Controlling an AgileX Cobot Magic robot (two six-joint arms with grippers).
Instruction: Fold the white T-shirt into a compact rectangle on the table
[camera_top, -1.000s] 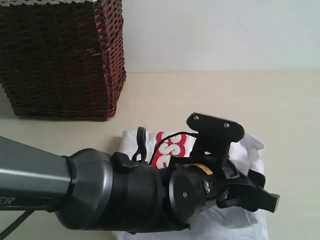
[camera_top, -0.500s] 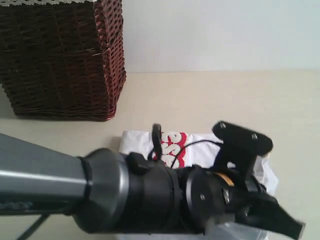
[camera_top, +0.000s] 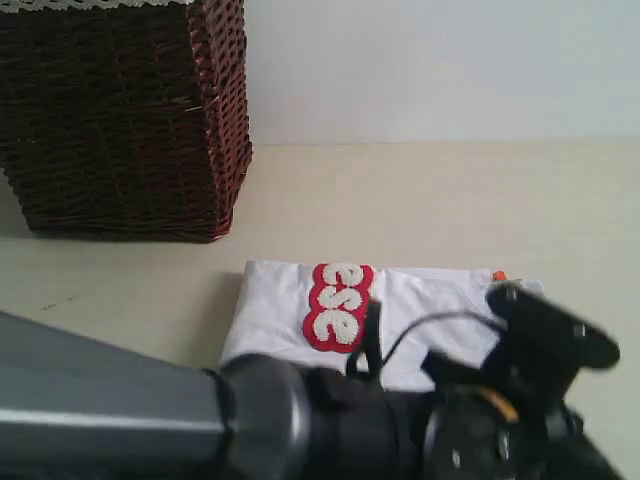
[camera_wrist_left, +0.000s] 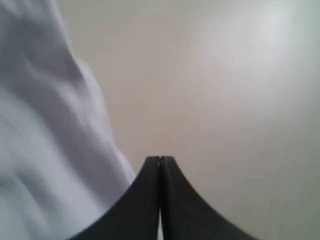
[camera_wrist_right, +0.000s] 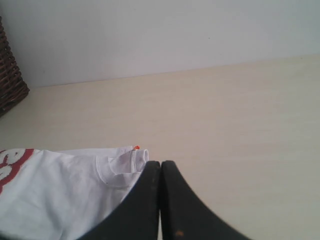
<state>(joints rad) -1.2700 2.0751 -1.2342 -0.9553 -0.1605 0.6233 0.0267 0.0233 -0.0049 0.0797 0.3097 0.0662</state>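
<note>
Left arm (camera_top: 100, 420): smooth grey tube widening into glossy black, rounded joint housings. Black cable (camera_top: 371, 330), looped above the wrist. Black bracket plate (camera_top: 552, 328), rounded corners, two silver screws (camera_top: 511, 295). Small yellow-orange label (camera_top: 490, 402). Left gripper (camera_wrist_left: 160, 160) and right gripper (camera_wrist_right: 160, 163): matte black jaws, flared at the base, tapering to narrow tips.

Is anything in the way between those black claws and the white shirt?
Nothing visible is. The shut right gripper is held well back from the white T-shirt, and the shut left gripper is beside its edge, over the table.
</note>
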